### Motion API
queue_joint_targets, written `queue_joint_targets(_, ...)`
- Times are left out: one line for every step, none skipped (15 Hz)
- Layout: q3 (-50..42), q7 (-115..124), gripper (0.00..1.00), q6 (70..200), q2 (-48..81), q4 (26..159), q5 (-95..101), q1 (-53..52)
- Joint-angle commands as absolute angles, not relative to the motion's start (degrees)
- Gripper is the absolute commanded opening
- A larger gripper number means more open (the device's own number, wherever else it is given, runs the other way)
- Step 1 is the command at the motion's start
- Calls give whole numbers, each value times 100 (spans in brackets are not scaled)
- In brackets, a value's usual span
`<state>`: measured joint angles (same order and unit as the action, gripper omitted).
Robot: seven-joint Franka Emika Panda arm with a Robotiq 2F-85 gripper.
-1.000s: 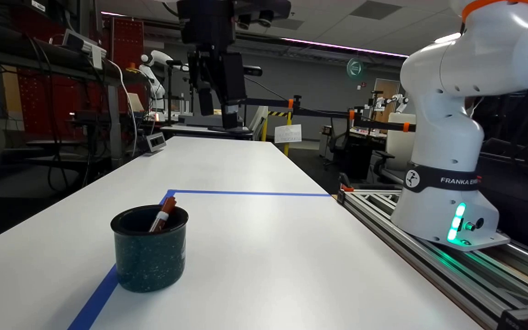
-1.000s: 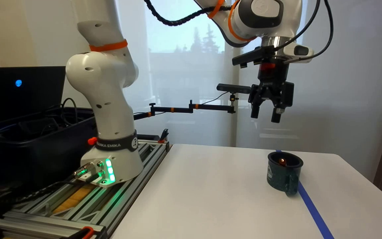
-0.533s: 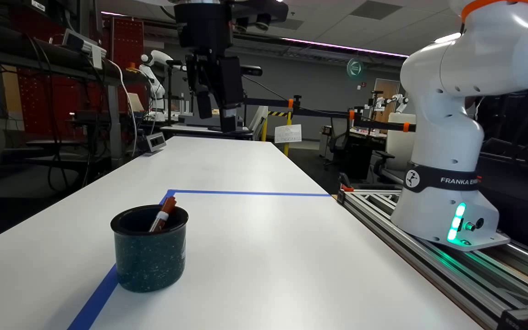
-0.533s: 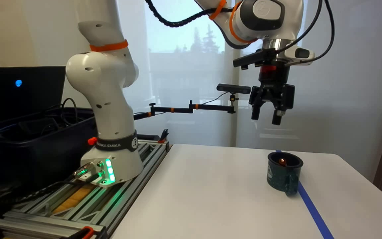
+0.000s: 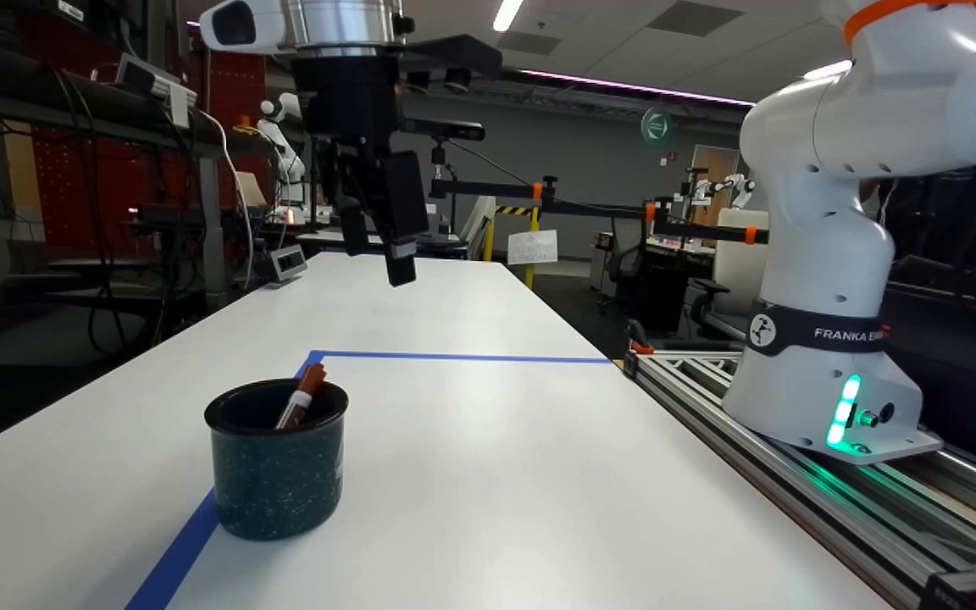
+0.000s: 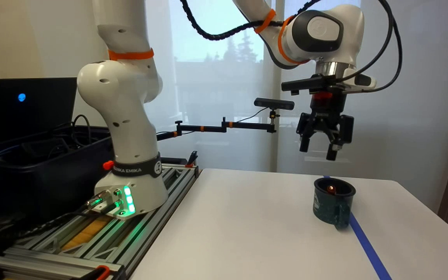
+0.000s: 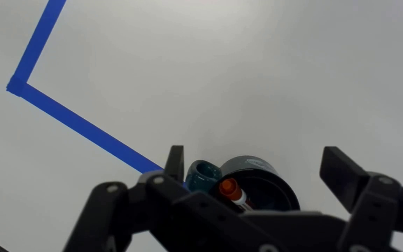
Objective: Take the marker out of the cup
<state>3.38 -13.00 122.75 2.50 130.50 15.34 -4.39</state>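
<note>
White table (image 5: 488, 491), blue tape (image 5: 181, 551) stuck to it; cup (image 5: 278, 487) stands upright, partly over the tape. Progress as we read it: approach stage. The marker (image 5: 300, 397) is in the cup, ungripped, so nothing is extracted. Our gripper (image 6: 317, 150) hangs above the cup, clear of it in both exterior views. Its fingers (image 6: 331, 153) are spread wide, nothing between them. Left for us: descend, centre, close on the marker, draw it out clear of the cup. Task line names no drop spot, so out probably counts as done.

Pose: marker is tilted, neither upright nor flat. Long axis runs from the cap (image 5: 313, 378), up at the cup's edge, down into the cup; lower end hidden. Whether the cap touches that edge, we can't tell. Cap end leans roughly toward the handle (image 7: 198, 182) side. In an exterior view we get it nearly end-on, just a round tip (image 6: 331, 189). In the wrist view the cap sits nearer one finger than the other, so we'd likely need a sideways correction on the way down.
</note>
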Motion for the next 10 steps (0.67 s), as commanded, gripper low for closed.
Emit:
queue_joint_targets(361,-1600,100,12347,657,12706,1627,-414)
queue_joint_targets(364,-1631,100,12350,756,12628,1639,-416)
queue_joint_targets(369,-1670,100,12364,839,12571,1639,-420)
queue_joint_targets(375,-1706,100,12361,912,12508,1640,-424)
queue_joint_targets(378,-1728,100,12370,981,12459,1675,-430)
queue_joint_targets(382,-1777,100,12376,1049,12403,1659,-426)
queue_joint_targets(385,-1824,100,12380,1116,12352,1658,-423)
queue_joint_targets(386,-1839,100,12377,1204,12291,1672,-426)
queue_joint_targets(389,-1857,100,12365,1260,12238,1686,-431)
queue_joint_targets(398,-1893,100,12360,1336,12189,1689,-437)
